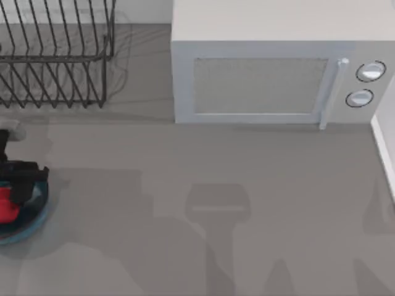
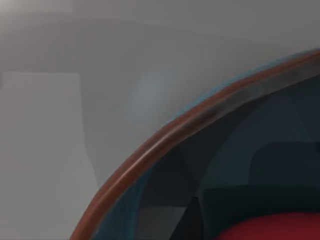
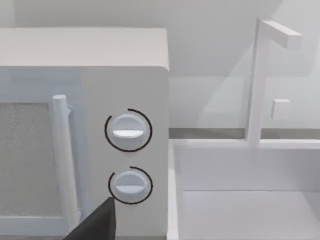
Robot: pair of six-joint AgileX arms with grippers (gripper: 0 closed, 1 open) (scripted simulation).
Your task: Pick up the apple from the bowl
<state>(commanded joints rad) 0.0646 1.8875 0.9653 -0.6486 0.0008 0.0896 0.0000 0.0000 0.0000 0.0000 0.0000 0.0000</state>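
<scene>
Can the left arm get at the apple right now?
Probably yes. The left end effector is already over the bowl at the table's left edge, right beside the apple, with nothing between them.

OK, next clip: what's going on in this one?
The left gripper is down over the bowl at the table's left edge, right at the apple inside it. The apple sits in the bowl, not lifted. The left wrist view looks close along the bowl's rim. A dish rack and microwave stand at the back.
</scene>
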